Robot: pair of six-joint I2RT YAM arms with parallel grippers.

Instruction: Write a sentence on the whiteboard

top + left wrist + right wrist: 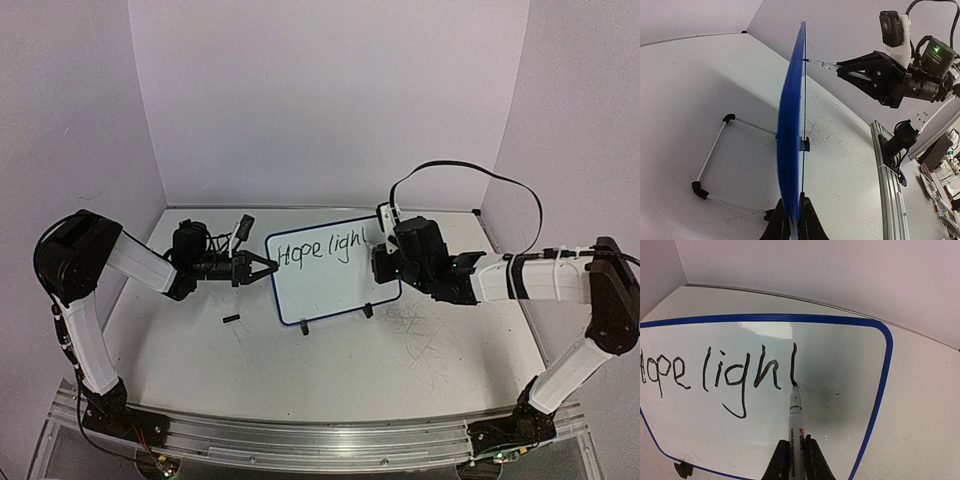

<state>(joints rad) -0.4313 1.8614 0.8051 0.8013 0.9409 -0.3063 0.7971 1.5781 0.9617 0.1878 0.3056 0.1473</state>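
I log one whiteboard [330,290] - upright at mid-table [300,380], lettered "Hope ligh". Left gripper [266,267] pinches its edge; right gripper [796,460] is clamped on the marker [795,412] - tip touching the board.

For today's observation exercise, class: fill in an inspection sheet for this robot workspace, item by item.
Surface: white tabletop, scuffed and scribbled.
Job's things: whiteboard upright, reading "Hope ligh" plus a stroke; marker tip on it.
Clutter: small black piece on the tabletop.
Grippers: left gripper jaws shut on whiteboard's edge; right gripper jaws shut on marker.
Cables: black cable looping over right arm.
Surroundings: plain walls; metal rail.
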